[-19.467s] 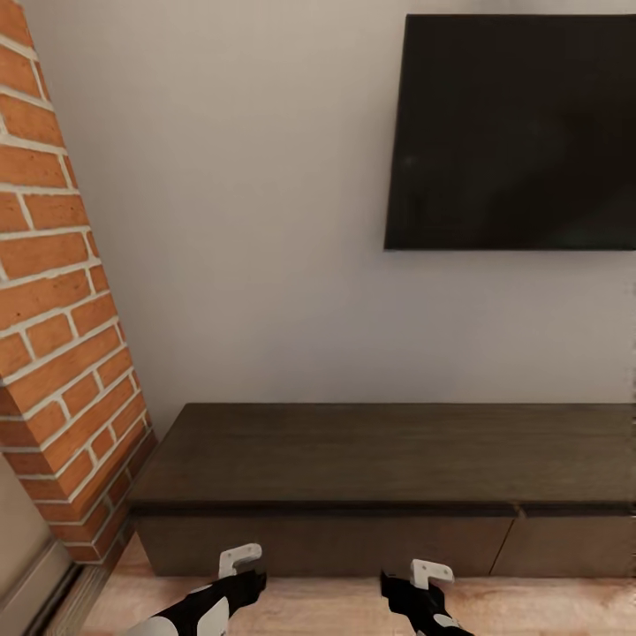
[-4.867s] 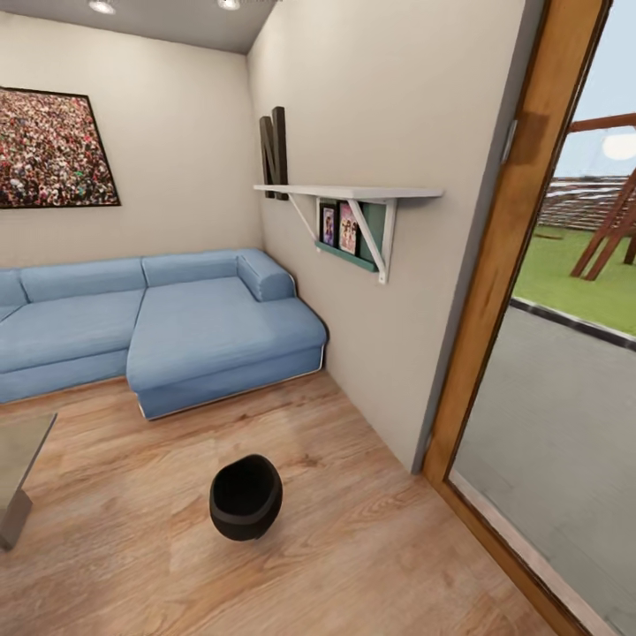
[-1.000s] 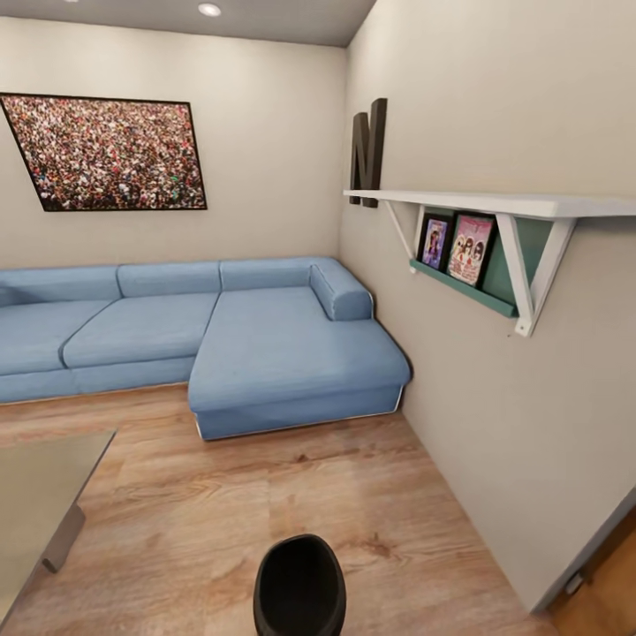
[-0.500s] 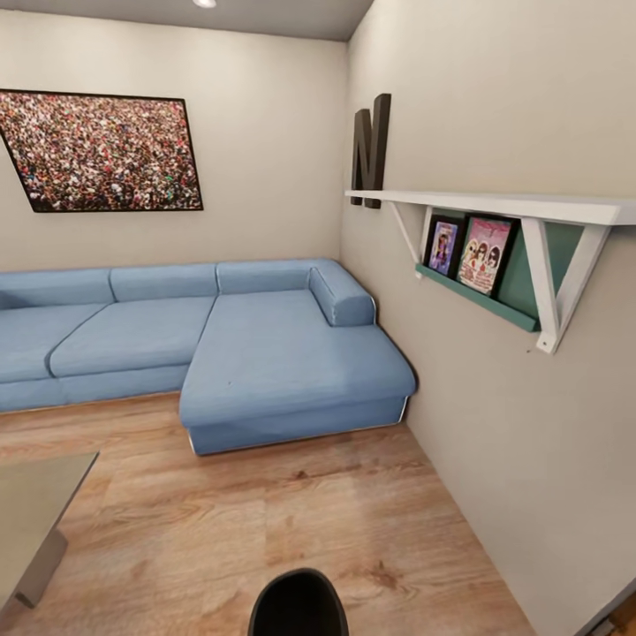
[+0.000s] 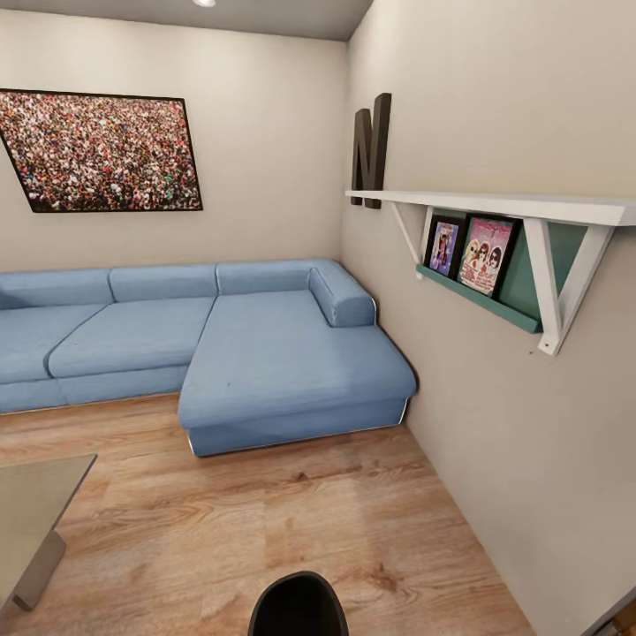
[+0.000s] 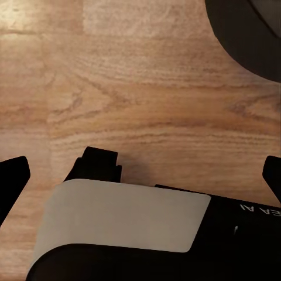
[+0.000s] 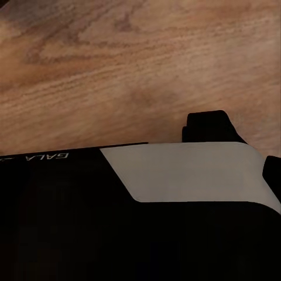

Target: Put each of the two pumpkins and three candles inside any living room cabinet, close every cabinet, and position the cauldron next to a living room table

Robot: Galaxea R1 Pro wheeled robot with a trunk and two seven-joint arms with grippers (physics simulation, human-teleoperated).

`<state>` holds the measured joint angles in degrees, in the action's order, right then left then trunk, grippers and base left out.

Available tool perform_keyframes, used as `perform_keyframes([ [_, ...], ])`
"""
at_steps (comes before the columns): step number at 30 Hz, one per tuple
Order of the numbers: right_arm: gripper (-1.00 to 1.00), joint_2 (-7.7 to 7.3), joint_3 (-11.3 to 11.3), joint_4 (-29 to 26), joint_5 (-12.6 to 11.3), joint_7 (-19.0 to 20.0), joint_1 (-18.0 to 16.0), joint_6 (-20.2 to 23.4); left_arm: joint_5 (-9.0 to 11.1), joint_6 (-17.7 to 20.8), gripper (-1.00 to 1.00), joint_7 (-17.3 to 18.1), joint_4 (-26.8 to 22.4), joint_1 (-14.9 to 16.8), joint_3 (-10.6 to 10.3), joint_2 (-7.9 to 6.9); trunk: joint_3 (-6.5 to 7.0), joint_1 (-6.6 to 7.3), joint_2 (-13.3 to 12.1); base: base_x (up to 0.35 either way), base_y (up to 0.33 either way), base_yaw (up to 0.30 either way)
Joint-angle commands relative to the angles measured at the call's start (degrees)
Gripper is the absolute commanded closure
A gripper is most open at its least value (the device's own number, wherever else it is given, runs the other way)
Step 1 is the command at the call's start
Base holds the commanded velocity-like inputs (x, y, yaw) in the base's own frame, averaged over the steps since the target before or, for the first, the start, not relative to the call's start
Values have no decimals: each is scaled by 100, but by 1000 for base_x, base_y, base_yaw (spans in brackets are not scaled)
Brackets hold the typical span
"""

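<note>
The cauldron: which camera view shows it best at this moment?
The head view, though only the cauldron's rim and dark mouth show, cut off by the lower edge, on the wood floor. In the left wrist view a curved black edge shows, probably its side.

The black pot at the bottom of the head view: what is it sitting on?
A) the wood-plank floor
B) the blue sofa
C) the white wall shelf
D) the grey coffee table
A: the cauldron stands on the wood-plank floor, apart from the coffee table and short of the sofa.

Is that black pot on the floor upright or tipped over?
Cannot tell: just the cauldron's rounded top shows, at the head view's bottom edge.
</note>
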<state>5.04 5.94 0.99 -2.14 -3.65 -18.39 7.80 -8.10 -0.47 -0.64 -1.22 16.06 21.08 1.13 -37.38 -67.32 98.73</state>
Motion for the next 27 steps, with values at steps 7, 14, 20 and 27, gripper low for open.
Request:
perform_keyframes([
  [7, -100, 0, 31, 7, -15, -17, -6, 2, -60, -5, -100, -6, -1, 2, 52, 2, -5, 1, 2, -18, 0, 0],
  [14, -100, -3, 33, 7, -15, -14, -4, 2, -60, -5, -100, -6, -1, 2, 53, 2, -5, 1, 2, -124, 0, 0],
  [20, -100, -3, 35, 7, -15, -17, -4, 2, -60, -5, -100, -6, -1, 2, 54, 2, -5, 1, 2, -35, 0, 0],
  [27, -100, -8, 30, 4, -7, -17, -4, 5, -41, -5, -100, -8, -8, 2, 62, 8, -5, 1, 2, -4, 0, 0],
])
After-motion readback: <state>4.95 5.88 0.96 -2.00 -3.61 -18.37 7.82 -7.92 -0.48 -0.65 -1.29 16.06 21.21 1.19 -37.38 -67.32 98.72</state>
